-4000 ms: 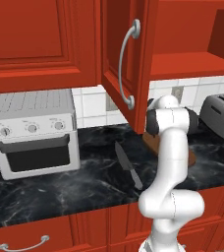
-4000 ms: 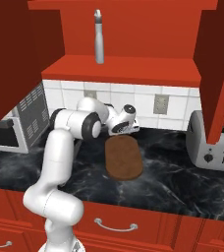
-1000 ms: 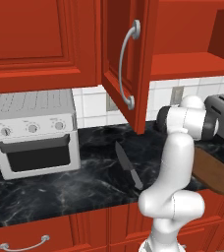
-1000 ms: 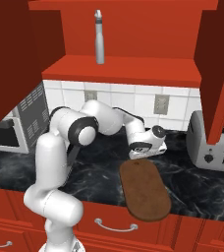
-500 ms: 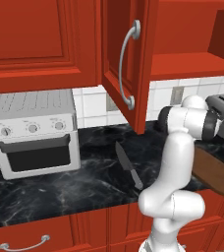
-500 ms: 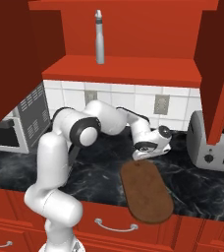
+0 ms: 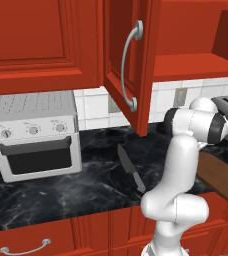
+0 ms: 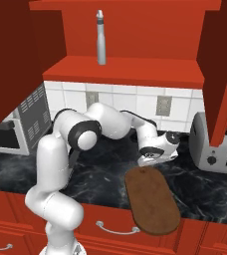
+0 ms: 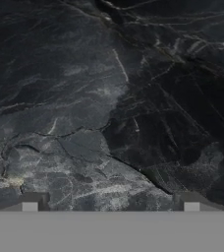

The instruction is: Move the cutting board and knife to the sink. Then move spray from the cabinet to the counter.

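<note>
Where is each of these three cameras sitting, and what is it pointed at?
Left base view: behind the arm's left, facing the counter, knife and toaster oven; arm at right.
Right base view: behind its right, facing the cutting board and spray; arm at left.
Hand view: on the hand, facing marble; fingertips at bottom.
Both base views share the cutting board.

Even bright rendered light, soft shadows, sharp throughout, no glare
</note>
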Motion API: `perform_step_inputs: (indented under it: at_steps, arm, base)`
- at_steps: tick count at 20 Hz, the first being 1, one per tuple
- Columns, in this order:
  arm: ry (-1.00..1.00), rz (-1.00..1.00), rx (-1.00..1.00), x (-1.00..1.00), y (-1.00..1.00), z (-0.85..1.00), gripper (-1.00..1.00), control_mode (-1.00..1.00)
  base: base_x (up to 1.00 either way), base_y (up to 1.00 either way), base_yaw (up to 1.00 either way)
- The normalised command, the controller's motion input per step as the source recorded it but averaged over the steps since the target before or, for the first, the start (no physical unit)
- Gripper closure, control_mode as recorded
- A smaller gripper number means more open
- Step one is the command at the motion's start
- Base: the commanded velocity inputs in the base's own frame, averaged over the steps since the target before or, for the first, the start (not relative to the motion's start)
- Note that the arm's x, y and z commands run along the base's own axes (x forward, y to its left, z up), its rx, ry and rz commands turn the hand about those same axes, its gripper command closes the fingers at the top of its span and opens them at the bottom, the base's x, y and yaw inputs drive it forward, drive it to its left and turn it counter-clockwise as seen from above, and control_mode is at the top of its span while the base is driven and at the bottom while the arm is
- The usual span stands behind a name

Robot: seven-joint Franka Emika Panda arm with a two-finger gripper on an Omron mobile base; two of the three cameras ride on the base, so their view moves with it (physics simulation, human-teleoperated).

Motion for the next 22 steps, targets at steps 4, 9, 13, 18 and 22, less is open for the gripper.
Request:
perform_step_inputs:
  at_steps: [4, 9, 13, 18, 22]
  arm:
    - [0.0, 0.0, 0.0, -0.38, -0.28, -0.06, -1.0, -1.0]
    - [0.0, 0.0, 0.0, -0.06, -0.07, -0.02, -1.0, -1.0]
    - [0.0, 0.0, 0.0, -0.09, 0.0, 0.06, -1.0, -1.0]
    - [-0.07, 0.0, 0.0, -0.17, 0.0, 0.33, -1.0, -1.0]
    - [-0.11, 0.0, 0.0, -0.31, 0.0, 0.48, -1.0, -1.0]
  base:
    - [0.0, 0.0, 0.0]
    - [0.0, 0.0, 0.0]
    - [0.0, 0.0, 0.0]
    - [0.0, 0.0, 0.0]
    - [0.0, 0.0, 0.0]
